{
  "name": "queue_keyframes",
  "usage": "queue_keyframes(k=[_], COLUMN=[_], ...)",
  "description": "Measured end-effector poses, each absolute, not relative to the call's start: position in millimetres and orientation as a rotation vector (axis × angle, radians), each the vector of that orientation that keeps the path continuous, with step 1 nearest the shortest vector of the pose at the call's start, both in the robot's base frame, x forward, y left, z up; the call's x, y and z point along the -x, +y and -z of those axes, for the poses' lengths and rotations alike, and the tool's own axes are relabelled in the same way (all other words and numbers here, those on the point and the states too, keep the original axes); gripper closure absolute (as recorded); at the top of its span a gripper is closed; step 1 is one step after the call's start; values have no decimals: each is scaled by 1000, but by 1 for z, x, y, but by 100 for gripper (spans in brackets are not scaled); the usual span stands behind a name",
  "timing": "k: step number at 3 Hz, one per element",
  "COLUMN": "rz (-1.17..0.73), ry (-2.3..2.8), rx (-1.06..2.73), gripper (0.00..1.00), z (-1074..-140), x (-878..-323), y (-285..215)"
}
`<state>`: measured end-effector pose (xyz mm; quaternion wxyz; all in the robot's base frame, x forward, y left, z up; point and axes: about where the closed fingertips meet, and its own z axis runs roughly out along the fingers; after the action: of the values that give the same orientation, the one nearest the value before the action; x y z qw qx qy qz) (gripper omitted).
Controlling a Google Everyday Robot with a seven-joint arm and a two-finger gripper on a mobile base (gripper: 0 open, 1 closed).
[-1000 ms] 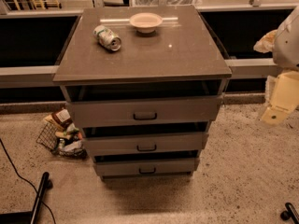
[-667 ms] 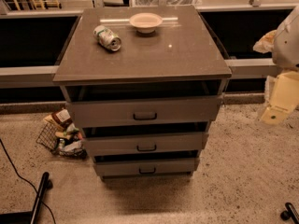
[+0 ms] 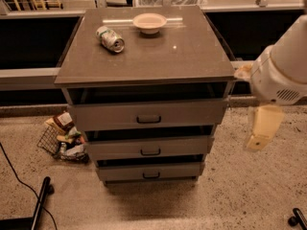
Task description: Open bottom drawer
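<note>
The cabinet (image 3: 192, 56) stands in the middle of the camera view with three grey-brown drawers. The bottom drawer (image 3: 120, 172) is the lowest and smallest front, just above the floor, with a small dark handle (image 3: 151, 175) at its centre. Its front sits set back slightly under the middle drawer (image 3: 115, 149), with a dark gap above it. The top drawer (image 3: 105, 115) is the widest. My gripper (image 3: 261, 128) hangs from the white arm (image 3: 283, 71) to the right of the cabinet, level with the top and middle drawers, apart from them, touching nothing.
A can (image 3: 110, 38) lies on its side and a small bowl (image 3: 149, 22) sits on the cabinet top. A wire basket of trash (image 3: 62, 140) rests on the floor at the left. A black cable and stand (image 3: 41, 200) are at lower left; a caster (image 3: 296, 218) is at lower right.
My arm and gripper have moved left and down, closer to the cabinet's right side. The drawers, can and bowl have not moved.
</note>
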<state>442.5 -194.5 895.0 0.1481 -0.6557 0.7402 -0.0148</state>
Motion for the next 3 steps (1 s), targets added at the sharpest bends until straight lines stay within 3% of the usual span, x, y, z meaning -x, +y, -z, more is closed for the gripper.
queue_keyframes(k=[2,3], rz=[-203,-203], ry=[2005,2005], rx=[1988,1988], gripper=[0,0], z=[-769,-768], x=[-447,-447], y=[-164,-164])
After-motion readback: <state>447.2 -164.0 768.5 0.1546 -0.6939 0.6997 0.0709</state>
